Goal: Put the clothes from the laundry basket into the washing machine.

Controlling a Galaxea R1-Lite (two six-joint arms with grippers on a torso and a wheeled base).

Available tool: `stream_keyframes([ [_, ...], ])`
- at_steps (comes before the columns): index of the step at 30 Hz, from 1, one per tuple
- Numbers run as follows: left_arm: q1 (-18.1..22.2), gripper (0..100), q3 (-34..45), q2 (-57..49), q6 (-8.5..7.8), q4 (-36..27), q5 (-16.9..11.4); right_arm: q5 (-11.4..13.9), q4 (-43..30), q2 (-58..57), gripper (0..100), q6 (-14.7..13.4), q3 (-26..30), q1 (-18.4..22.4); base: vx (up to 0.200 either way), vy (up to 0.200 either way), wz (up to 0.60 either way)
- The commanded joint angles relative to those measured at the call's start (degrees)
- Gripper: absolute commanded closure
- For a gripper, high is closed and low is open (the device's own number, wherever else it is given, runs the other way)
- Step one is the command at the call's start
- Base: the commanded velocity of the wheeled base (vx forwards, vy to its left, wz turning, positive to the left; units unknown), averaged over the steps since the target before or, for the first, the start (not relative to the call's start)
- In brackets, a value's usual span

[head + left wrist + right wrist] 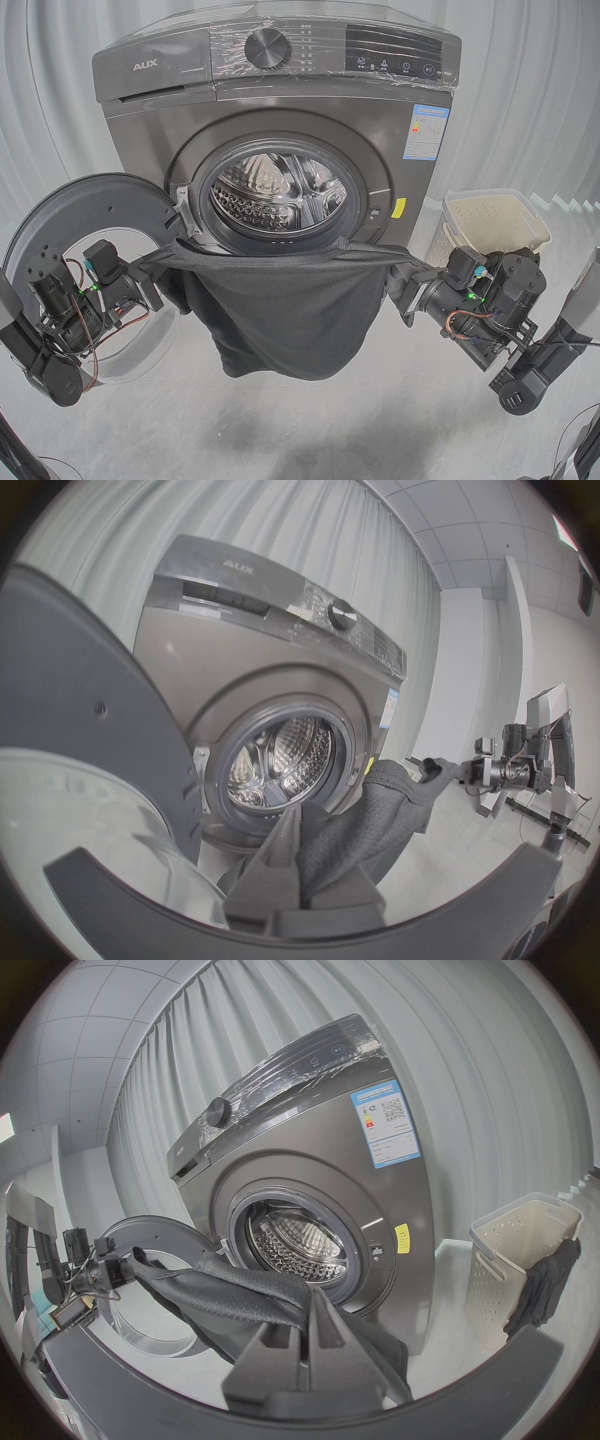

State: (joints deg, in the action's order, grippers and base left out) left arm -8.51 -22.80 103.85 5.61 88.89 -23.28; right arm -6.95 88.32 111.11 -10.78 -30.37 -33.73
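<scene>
The left gripper (154, 264) and right gripper (400, 276) both pinch the dark shirt (287, 312) tight. It hangs stretched in front of the washing machine (150, 131) - not in yet. The drum (275, 187) looks empty. Another dark cloth (544, 1285) hangs on the laundry basket (494, 219) - so some is left.

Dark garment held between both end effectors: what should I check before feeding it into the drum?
1. Door swung open: ok.
2. Drum free of clothes: ok.
3. Left end effector shut on dark garment: ok.
4. Right end effector shut on it: ok.
5. Garment clear of the opening's lower rim: not ok, most hangs below it.
6. Laundry basket emptied: not ok, another cloth drapes its rim.
</scene>
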Motion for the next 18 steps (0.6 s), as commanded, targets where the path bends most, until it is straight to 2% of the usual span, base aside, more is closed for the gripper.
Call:
stream_keyframes([
  [1, -0.72, 100, -0.85, -2.25, -0.16, 0.05, 0.26, 0.09, 0.10, -0.45, 100, -0.03, 0.13, -0.02, 0.000, 0.000, 0.00],
  [11, -1.51, 100, -0.76, -3.74, 0.02, 0.05, 0.34, -0.35, 0.19, -1.68, 100, 0.23, -2.77, -0.46, 0.000, 0.000, 0.00],
  [18, -1.51, 100, -0.93, -3.66, 0.02, -0.04, 0.34, -0.35, 0.19, -3.70, 100, 0.58, -2.86, -0.37, 0.000, 0.000, 0.00],
])
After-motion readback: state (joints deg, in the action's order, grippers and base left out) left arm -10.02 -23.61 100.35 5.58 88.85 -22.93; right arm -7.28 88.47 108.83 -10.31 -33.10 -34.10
